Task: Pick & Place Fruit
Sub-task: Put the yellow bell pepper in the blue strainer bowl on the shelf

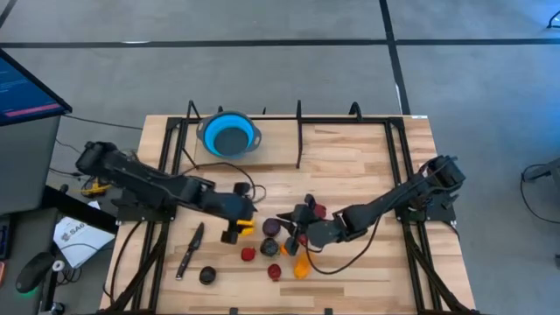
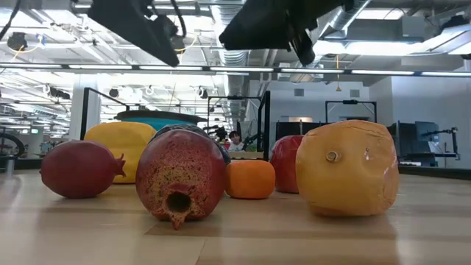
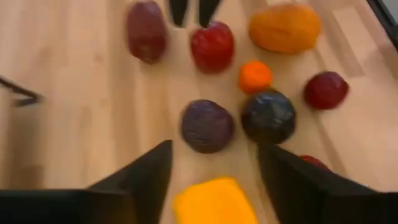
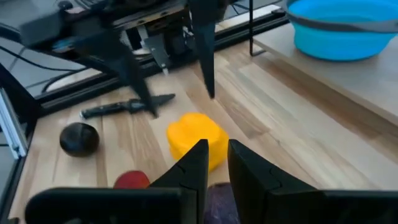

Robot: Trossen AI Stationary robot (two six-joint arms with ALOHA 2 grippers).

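Fruit everywhere at the middle of the worktop, and both arms are right over the pile! Left end effector hangs with its fingers spread wide, a blocky yellow fruit lying loose on the wood between them, not gripped. Just beyond it sit a purple fruit and a near-black one, side by side, then a little orange one. Right end effector comes in from the other side, fingers nearly together with a slim gap, nothing visibly held. Blue bowl waits well apart at the back edge. These look like light, hard plastic toys, smooth and prone to roll; I'd pinch the yellow one across its flat sides, not its corners.
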